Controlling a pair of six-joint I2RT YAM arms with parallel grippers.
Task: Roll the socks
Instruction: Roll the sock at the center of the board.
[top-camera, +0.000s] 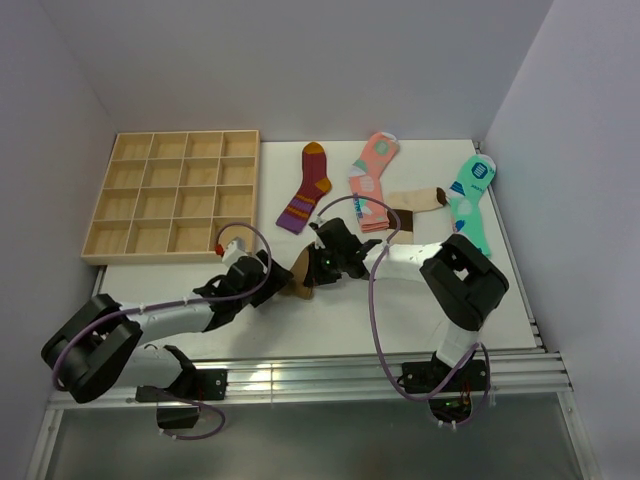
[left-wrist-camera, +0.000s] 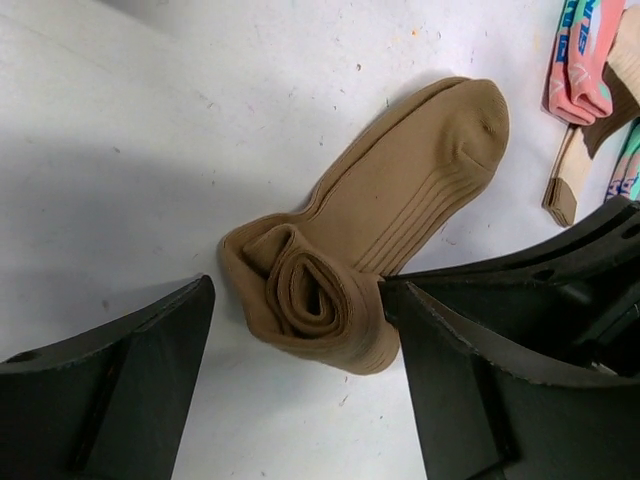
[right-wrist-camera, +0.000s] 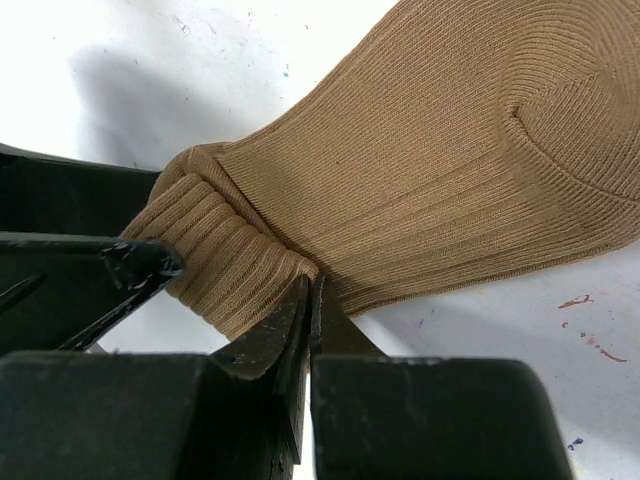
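so far the ribbed tan sock (left-wrist-camera: 400, 190) is half rolled, my left gripper (left-wrist-camera: 297, 300) wide around it, my right gripper (right-wrist-camera: 310, 290) shut; the beige brown-toed sock (top-camera: 415, 200) lies unrolled.

1 camera looks down from behind; 2 close wrist cameras share the brown sock (left-wrist-camera: 400, 190).

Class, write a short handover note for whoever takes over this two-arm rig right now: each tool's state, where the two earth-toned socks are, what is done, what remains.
Left tool: open, jaws either side of the rolled end of the plain mid-brown ribbed sock.
Right tool: shut, tips against that sock beside the roll.
Beige sock with dark brown toe: lies flat farther back, between the pink patterned sock and the mint-green patterned sock, untouched.
Done: brown sock partly rolled from one end.
Left: finish the roll, then roll the beige sock separately.
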